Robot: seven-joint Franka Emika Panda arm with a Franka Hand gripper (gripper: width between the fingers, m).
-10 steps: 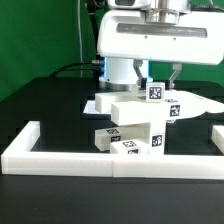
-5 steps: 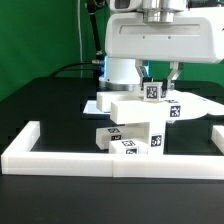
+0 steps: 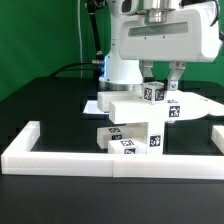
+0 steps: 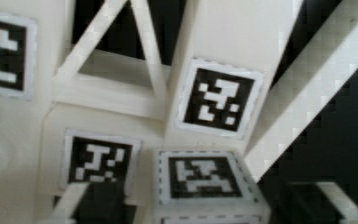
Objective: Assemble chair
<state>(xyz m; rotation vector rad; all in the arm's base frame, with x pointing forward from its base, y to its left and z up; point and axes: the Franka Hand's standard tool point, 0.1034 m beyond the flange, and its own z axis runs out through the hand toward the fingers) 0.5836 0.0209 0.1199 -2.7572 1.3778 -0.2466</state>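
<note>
The white chair [image 3: 135, 108] stands partly assembled in the middle of the black table, its blocky tagged pieces stacked behind the front rail. A small tagged block [image 3: 155, 94] sits on top of it. My gripper [image 3: 161, 82] hangs just above that block, open, with a finger on either side and a gap to each. In the wrist view the same block [image 4: 202, 178] lies between my fingers [image 4: 87, 203], with tagged chair panels and slanted bars [image 4: 215, 95] beyond it. Nothing is held.
A long low white rail [image 3: 100, 158] runs along the front, with short arms at both ends. A flat white piece [image 3: 198, 104] lies at the exterior view's right behind the chair. The arm's base [image 3: 118, 70] stands behind.
My gripper was shut on the small top block; its fingers have spread apart and let it go. The hand has stayed at the same height. The block stays on the chair.
</note>
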